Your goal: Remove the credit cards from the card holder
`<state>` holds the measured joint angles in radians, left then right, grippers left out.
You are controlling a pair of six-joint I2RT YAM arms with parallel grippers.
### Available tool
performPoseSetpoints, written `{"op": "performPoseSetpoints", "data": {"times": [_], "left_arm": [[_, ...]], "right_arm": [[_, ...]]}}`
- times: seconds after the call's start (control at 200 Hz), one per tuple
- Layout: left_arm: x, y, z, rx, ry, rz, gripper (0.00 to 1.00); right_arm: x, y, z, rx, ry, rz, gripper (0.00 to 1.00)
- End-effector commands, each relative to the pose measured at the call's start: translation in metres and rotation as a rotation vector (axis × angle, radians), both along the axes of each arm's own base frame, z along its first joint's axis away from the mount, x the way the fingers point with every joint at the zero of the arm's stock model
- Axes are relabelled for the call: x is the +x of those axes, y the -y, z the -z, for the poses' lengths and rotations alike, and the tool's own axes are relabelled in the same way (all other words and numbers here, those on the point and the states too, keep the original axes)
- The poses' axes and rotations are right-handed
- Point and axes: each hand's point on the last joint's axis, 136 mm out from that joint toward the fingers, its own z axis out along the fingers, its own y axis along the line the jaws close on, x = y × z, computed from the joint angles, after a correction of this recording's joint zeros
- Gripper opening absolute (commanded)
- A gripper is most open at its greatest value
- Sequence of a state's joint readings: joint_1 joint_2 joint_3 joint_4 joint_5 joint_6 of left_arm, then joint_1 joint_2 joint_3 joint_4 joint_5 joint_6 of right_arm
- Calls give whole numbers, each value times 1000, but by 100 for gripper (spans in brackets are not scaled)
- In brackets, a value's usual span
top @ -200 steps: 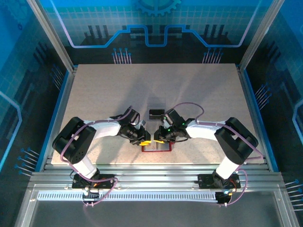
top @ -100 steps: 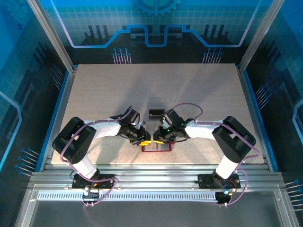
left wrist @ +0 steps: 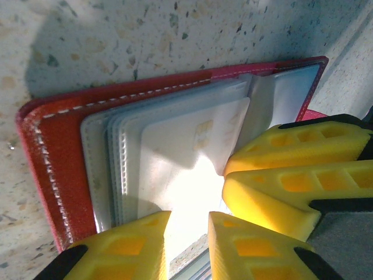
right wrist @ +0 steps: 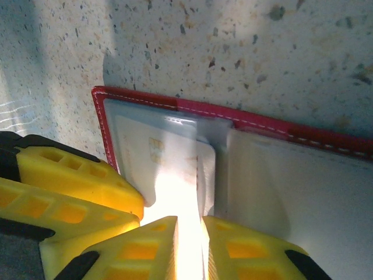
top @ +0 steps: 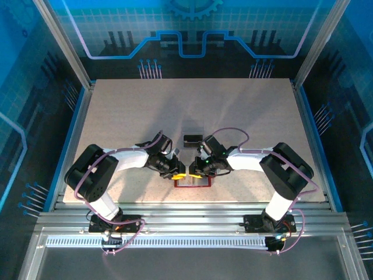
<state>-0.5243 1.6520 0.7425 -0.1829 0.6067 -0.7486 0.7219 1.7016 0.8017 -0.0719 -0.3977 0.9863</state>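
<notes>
The left claw (top: 176, 172) hangs low over the desk (top: 145, 111). Its yellow fingers (left wrist: 122, 251) stand narrowly apart, with nothing clamped between them that I can see, and the tips sit at the near edge of the open card holder (left wrist: 58, 151). The holder's red cover and stacked pale pockets lie just ahead of that claw. A pale credit card (left wrist: 198, 146) with a chip sits in the top pocket, just beyond the fingertips. Straight across, the right claw (top: 194, 171) meets it tip to tip over the same holder. Its fingers (right wrist: 250, 254) leave only a thin, glare-filled slit at that card's near edge, and I cannot tell whether they pinch it. A small dark object (top: 191, 140) lies beyond both claws.
</notes>
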Motion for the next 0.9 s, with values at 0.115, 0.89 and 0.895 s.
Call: {"op": "performPoseSetpoints", "data": {"times": [0.115,0.89,0.895], "left_arm": [[-6,-8,2,32,-10,3,23],[-7,-9,-3,31,-2,-2,23],[-7,-9,-3,31,-3,-2,23]], "right_arm": [[-6,7,7,-69,-9,-16,18],[9,5,-4,-57,41,-14,18],[9,5,-4,-57,40,-14,18]]}}
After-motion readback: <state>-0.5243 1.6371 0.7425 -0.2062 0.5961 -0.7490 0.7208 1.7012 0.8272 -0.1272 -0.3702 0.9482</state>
